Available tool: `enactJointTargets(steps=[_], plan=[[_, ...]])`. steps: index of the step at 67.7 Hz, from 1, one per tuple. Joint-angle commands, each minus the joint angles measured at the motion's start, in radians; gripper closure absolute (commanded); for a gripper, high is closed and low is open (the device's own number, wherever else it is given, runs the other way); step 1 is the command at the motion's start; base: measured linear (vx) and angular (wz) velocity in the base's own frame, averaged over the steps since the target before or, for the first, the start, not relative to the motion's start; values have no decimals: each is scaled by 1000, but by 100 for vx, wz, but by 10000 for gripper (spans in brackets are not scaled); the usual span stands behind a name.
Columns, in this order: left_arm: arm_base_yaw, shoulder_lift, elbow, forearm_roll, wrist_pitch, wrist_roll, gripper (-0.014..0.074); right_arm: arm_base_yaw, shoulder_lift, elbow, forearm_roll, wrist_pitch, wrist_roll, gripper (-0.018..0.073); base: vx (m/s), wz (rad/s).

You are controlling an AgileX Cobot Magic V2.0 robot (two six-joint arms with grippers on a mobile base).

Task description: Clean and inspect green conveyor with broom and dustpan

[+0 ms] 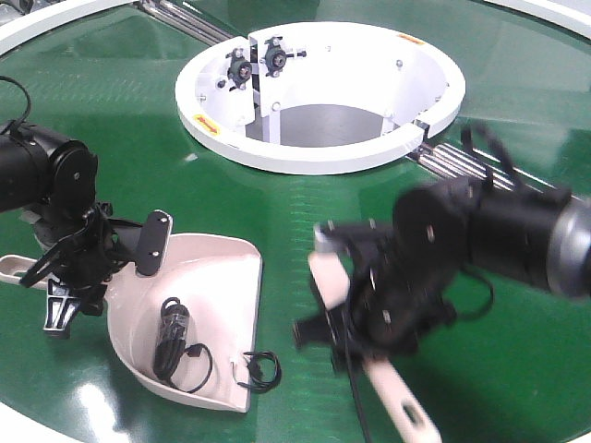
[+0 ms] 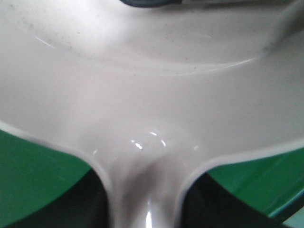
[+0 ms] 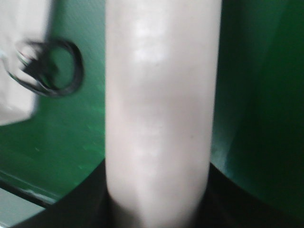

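The green conveyor (image 1: 295, 212) fills the front view. On it at the left lies the pale dustpan (image 1: 208, 286), holding a coiled black cable (image 1: 174, 341). My left gripper (image 1: 69, 277) is shut on the dustpan's thin handle (image 2: 145, 199); the pan (image 2: 152, 71) fills the left wrist view. My right gripper (image 1: 355, 314), blurred, is shut on the beige broom (image 1: 325, 272), whose handle (image 1: 406, 406) points toward the front edge. The broom (image 3: 159, 104) runs up the middle of the right wrist view. Its bristles are hidden.
A small black cable loop (image 1: 263, 369) lies at the dustpan's front lip; the same loop (image 3: 47, 69) shows beside the pan's edge (image 3: 14, 61). The white central ring (image 1: 319, 148) stands behind, with steel rollers (image 1: 452, 161) at its right.
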Motion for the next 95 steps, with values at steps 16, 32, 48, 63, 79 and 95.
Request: enactJointTargets(steps=[16, 32, 48, 63, 79, 95], plan=[[-4, -42, -27, -6, -15, -17, 604, 32, -20, 62, 106, -105, 3, 561, 0, 0], [-4, -42, -27, -6, -15, -17, 604, 32, 64, 54, 211, -109, -70, 561, 0, 0], [-4, -42, -27, -6, -15, -17, 604, 32, 122, -29, 319, -77, -162, 561, 0, 0], [-4, -42, -27, -6, -15, -17, 604, 32, 199, -109, 380, -13, -218, 561, 0, 0], [-4, -42, -27, -6, -15, -17, 604, 33, 268, -202, 581, -3, -355, 561, 0, 0], [-4, -42, -27, -6, -15, -17, 604, 33, 303, -319, 712, 3, -445, 561, 0, 0]])
